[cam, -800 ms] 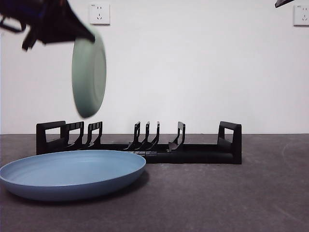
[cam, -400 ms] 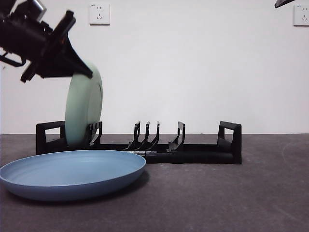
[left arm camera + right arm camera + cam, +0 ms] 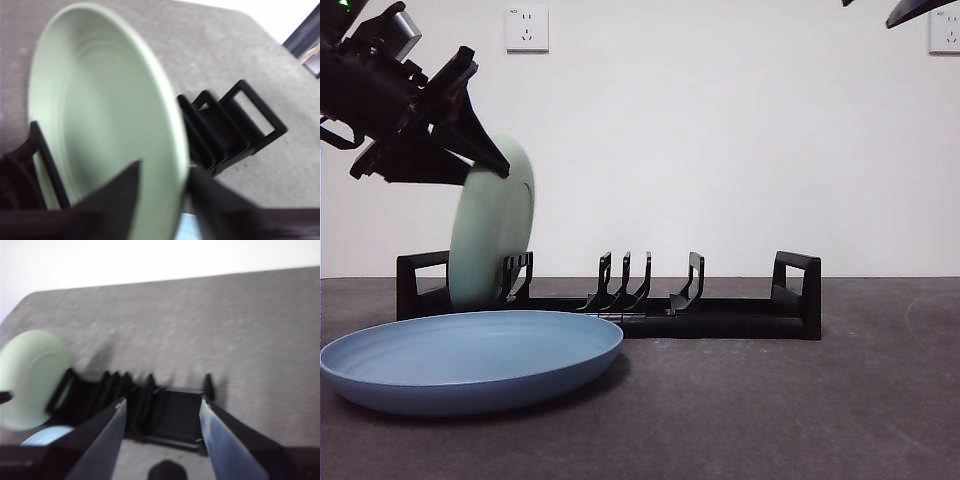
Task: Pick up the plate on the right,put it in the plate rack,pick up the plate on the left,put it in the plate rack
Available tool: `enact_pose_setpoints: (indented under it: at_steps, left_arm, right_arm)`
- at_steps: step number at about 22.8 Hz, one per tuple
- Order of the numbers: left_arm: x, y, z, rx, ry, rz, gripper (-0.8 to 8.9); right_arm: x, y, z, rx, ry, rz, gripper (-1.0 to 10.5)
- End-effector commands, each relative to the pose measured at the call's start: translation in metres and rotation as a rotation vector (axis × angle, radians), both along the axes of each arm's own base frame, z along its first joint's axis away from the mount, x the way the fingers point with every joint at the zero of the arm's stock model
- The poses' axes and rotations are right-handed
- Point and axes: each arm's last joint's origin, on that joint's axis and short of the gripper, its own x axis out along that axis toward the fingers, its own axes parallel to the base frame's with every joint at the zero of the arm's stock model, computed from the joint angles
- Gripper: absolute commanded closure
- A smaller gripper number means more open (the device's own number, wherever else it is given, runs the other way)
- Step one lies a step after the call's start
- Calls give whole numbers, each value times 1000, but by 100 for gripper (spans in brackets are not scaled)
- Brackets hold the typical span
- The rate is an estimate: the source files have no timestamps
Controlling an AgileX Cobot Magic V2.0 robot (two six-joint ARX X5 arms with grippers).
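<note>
The left gripper (image 3: 162,200) is letting go of the rim of the pale green plate (image 3: 492,225), leaving it on edge and slightly tilted so its lower rim seats between the curved prongs at one end of the black plastic rack (image 3: 720,315). The smooth, shallow blue plate (image 3: 470,360) lies flat just before that end. The right gripper (image 3: 162,412) waits above the rack, jaws spread wide and empty.

A white wall (image 3: 720,150) stands behind the dark grey table (image 3: 800,400). One socket (image 3: 526,28) is set high on the wall, and another (image 3: 944,32) shows at the right edge, apparently the same kind.
</note>
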Motion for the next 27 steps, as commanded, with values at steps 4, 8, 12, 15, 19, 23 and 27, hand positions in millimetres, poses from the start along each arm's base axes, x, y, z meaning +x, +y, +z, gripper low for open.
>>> enact_pose_setpoints:
  at_steps: [4,8,12,15,19,23,27]
  left_arm:
    - [-15,-4,21,51,-84,-52,471]
    - [-32,-7,46,119,-158,-109,471]
    - [-60,-12,84,184,-250,-145,471]
    - [-86,-16,110,242,-333,-145,471]
    - [-113,-22,130,248,-405,-186,471]
    - [-126,-27,135,228,-432,-234,471]
    - [-130,-31,130,242,-377,-268,471]
  right_arm:
    - [7,19,-12,79,95,212,698]
    - [15,42,-28,82,177,318,698]
    - [28,76,-57,43,299,408,698]
    - [38,107,-92,0,413,476,698]
    - [55,139,-138,-35,500,521,698]
    - [68,156,-181,-57,579,520,698]
    - [75,163,-214,-74,636,518,707]
